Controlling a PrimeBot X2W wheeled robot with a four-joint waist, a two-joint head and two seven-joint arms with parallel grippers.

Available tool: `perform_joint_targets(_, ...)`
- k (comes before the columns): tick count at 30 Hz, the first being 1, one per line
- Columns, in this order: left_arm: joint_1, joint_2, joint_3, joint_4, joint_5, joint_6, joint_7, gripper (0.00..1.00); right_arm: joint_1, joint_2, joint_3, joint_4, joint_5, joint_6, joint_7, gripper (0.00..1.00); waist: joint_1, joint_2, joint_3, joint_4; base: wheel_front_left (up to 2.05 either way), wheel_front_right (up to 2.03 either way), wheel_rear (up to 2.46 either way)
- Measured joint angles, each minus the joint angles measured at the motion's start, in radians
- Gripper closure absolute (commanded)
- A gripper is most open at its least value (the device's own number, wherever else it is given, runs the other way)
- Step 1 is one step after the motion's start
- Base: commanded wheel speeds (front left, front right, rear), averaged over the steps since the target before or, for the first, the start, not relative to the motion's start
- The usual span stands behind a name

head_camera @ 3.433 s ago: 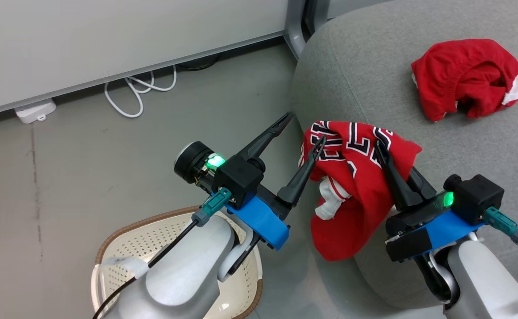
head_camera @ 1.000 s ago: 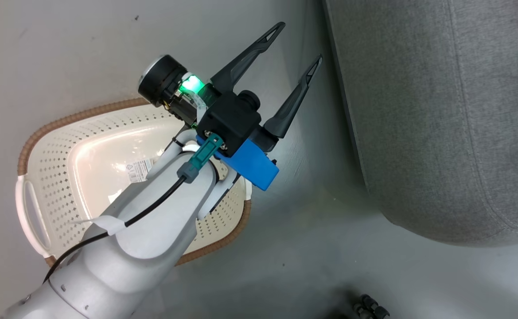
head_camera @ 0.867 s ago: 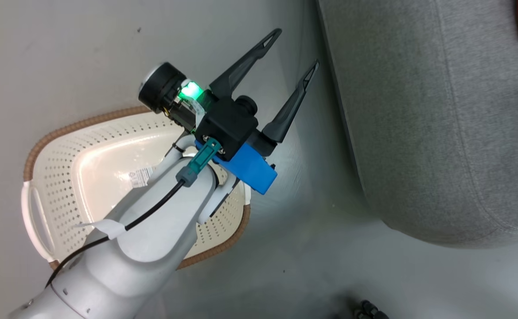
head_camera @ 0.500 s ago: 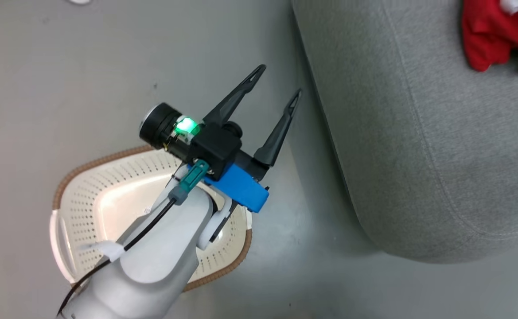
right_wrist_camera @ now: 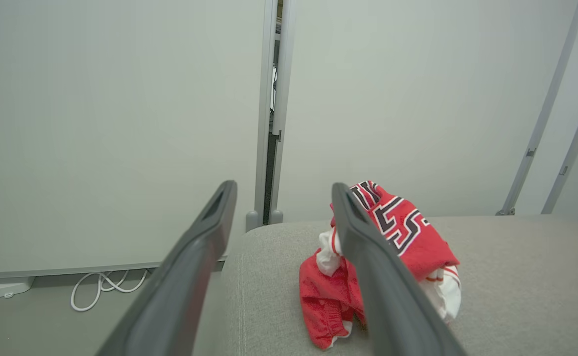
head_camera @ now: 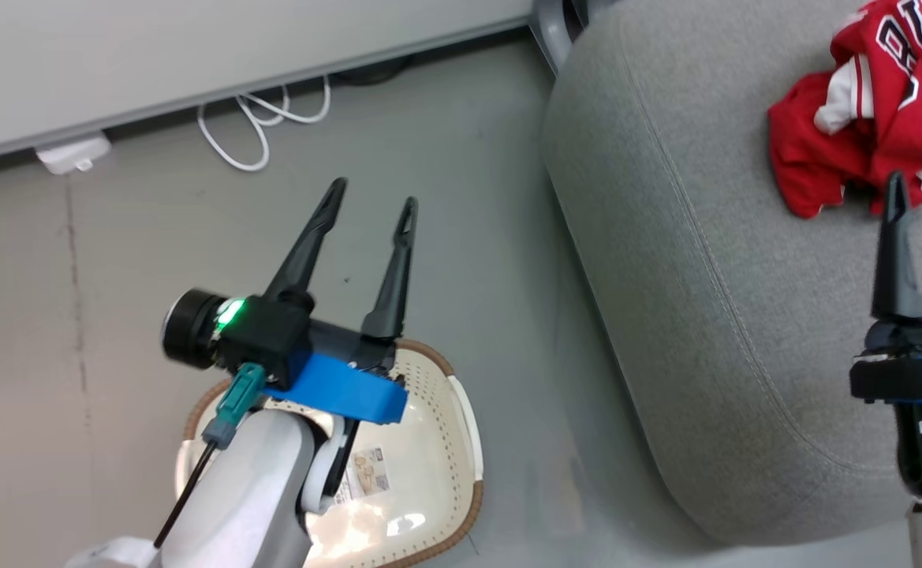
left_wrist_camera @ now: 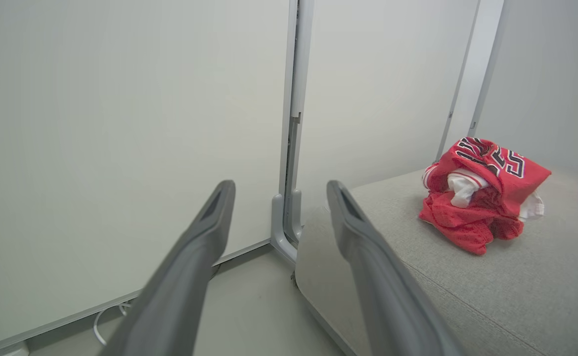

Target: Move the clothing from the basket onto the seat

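You are seeing the clothing [head_camera: 879, 118] lying in one heap on the seat [head_camera: 705, 276], toward its far part; the jersey [right_wrist_camera: 402, 227], lettering showing, is sitting on top and the red shorts [right_wrist_camera: 326, 301] are bunching beneath it, both resting on the grey fabric. Your right gripper [right_wrist_camera: 284, 192] is standing with its jaws wide apart and nothing between them; it is hovering over the seat just on the near side of the heap, one finger [head_camera: 894, 237] pointing at it, though whether the tip is touching the cloth you cannot tell. Your left gripper [head_camera: 371, 201] is likewise holding its jaws apart on nothing, hanging over the floor [head_camera: 113, 260] beside the seat's rounded corner. The basket [head_camera: 472, 426] is sitting on the floor under your left arm, well apart from the clothing, its bottom sticker [head_camera: 367, 473] showing; a white cable [head_camera: 244, 138] is lying looped by the wall [head_camera: 192, 47].
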Motion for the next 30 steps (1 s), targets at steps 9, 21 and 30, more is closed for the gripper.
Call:
perform_joint_targets(9, 0.13, -0.024, 0.161, -0.012, 0.053, 0.016, 0.0, 0.0, 0.066, 0.032, 0.109, -0.017, -0.001, 0.001, 0.0, 0.0, 0.0, 0.0, -0.11, 0.079, 0.0, 0.0, 0.0)
perform_joint_targets(21, 0.248, -0.055, 0.314, 0.019, 0.081, -0.038, -0.001, 0.0, 0.143, 0.082, 0.143, 0.018, -0.011, 0.001, 0.0, 0.0, 0.0002, 0.0, -0.21, 0.166, 0.0, 0.0, 0.0)
perform_joint_targets(30, 0.338, -0.078, 0.382, 0.035, 0.112, -0.081, -0.001, 0.0, 0.215, 0.109, 0.137, 0.044, -0.023, 0.001, 0.0, 0.0, 0.0002, 0.0, -0.278, 0.212, 0.0, 0.0, 0.0)
